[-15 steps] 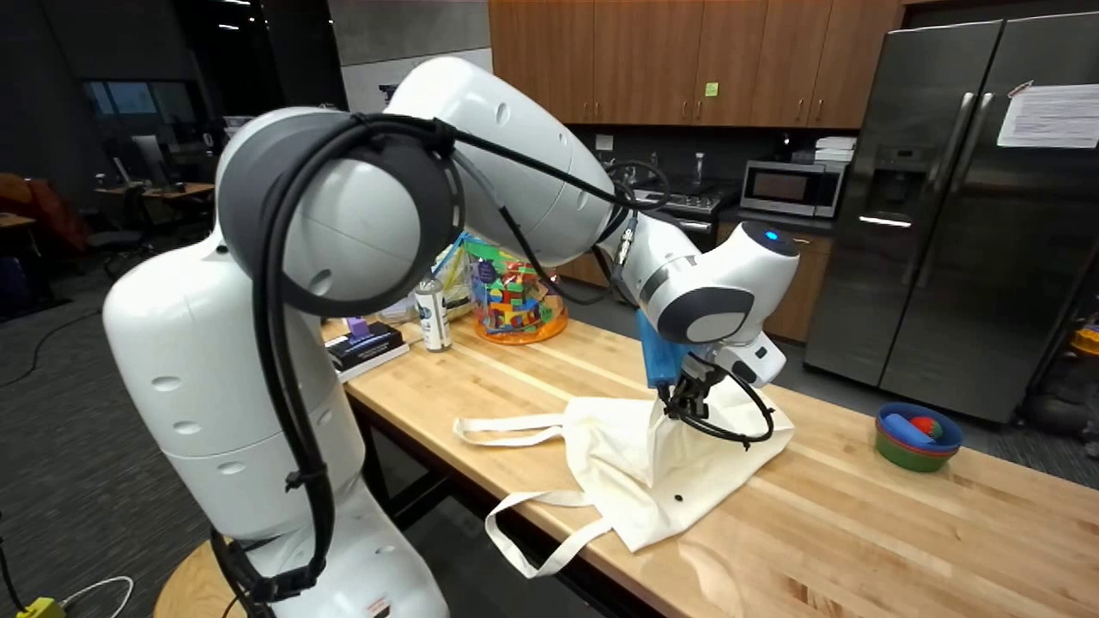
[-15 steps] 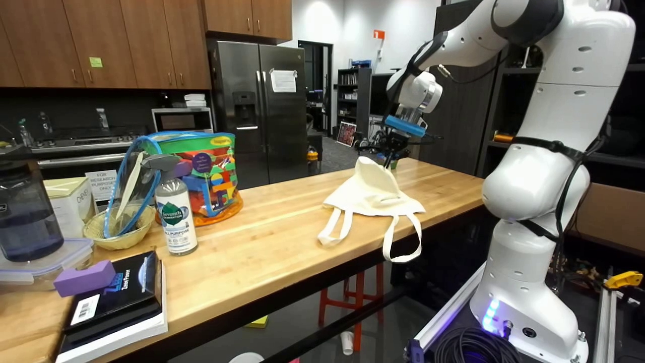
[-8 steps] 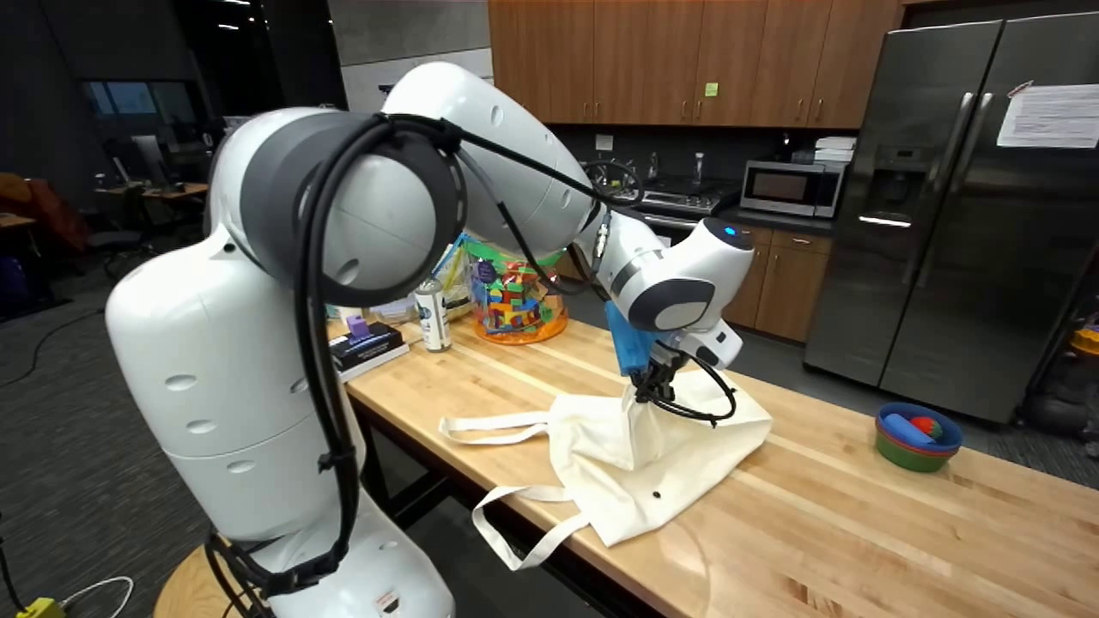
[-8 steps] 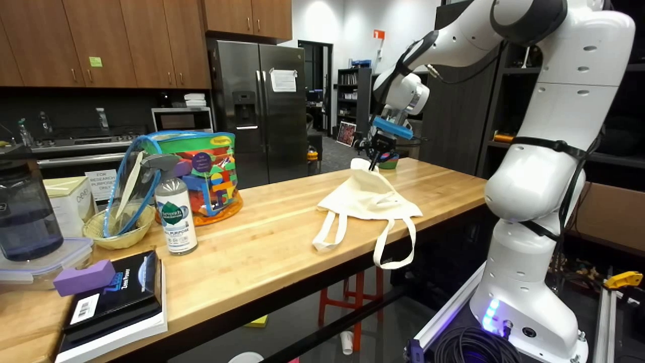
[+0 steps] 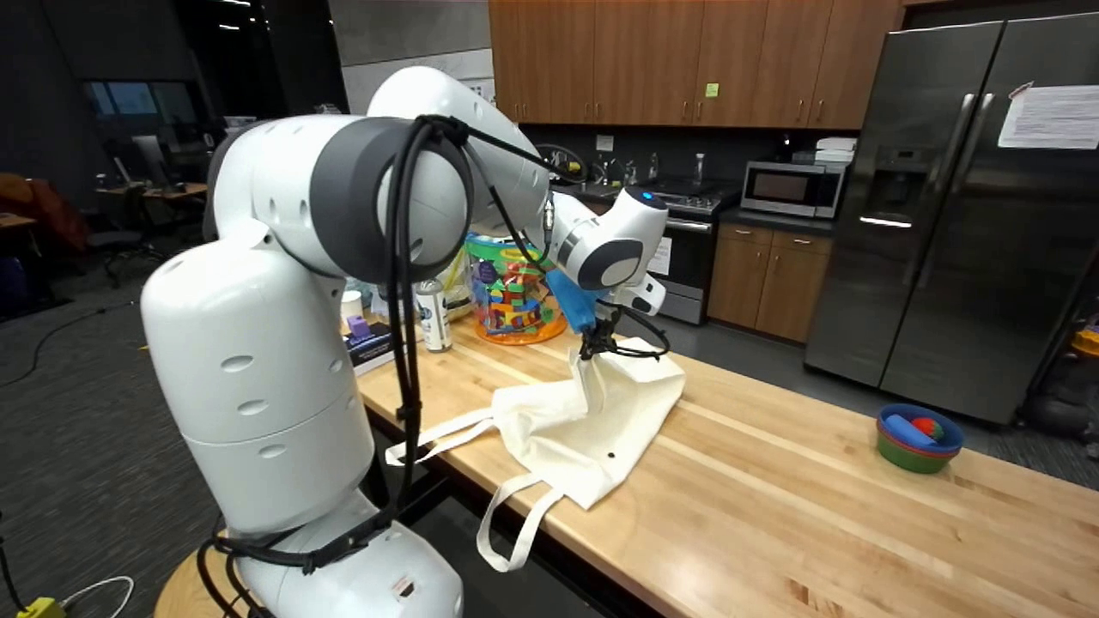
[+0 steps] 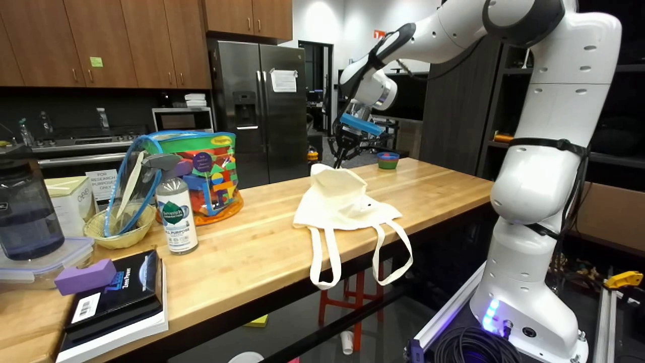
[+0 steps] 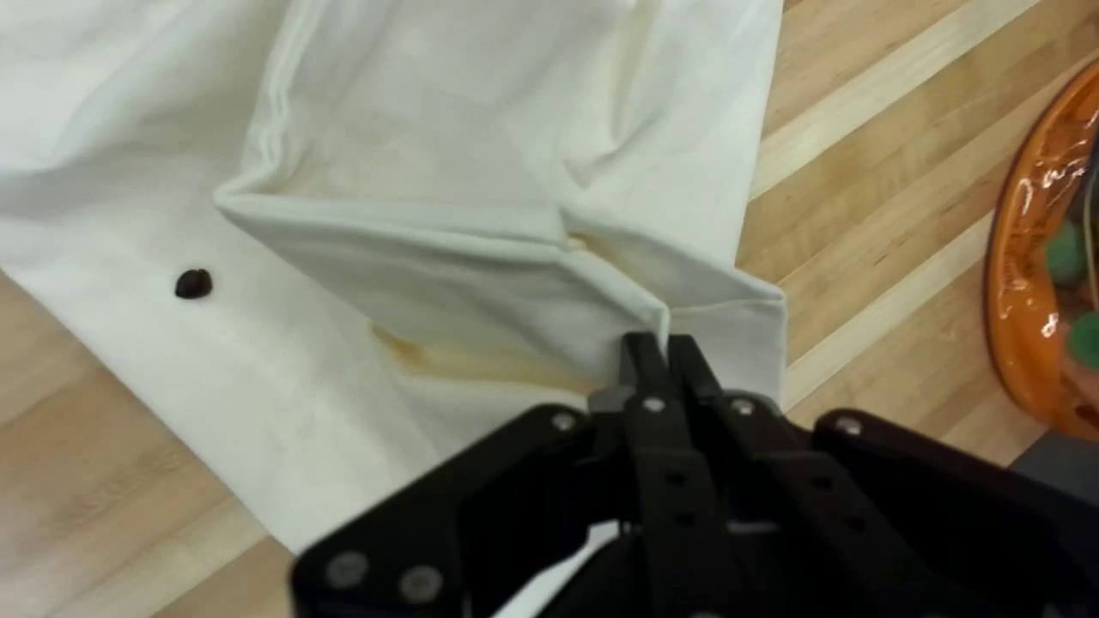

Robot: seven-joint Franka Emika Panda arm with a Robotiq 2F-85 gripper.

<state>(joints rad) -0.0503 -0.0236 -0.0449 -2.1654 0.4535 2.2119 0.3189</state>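
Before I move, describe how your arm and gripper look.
The arm is white and rounded, with dark grey joint bands and black cables strapped along it. A blue light glows near its end. The gripper is black, with slim fingers and round screw heads; a blue piece sits above it.

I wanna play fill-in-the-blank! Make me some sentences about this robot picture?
The cream cloth bag, pinched by the black two-fingered gripper, dangles ____ looped straps over the edge of the wooden table.
The clear plastic sack of colourful blocks has an ____ base.
In the stack of round plastic bowls, the top one is ____.

Missing words: two, orange, blue.
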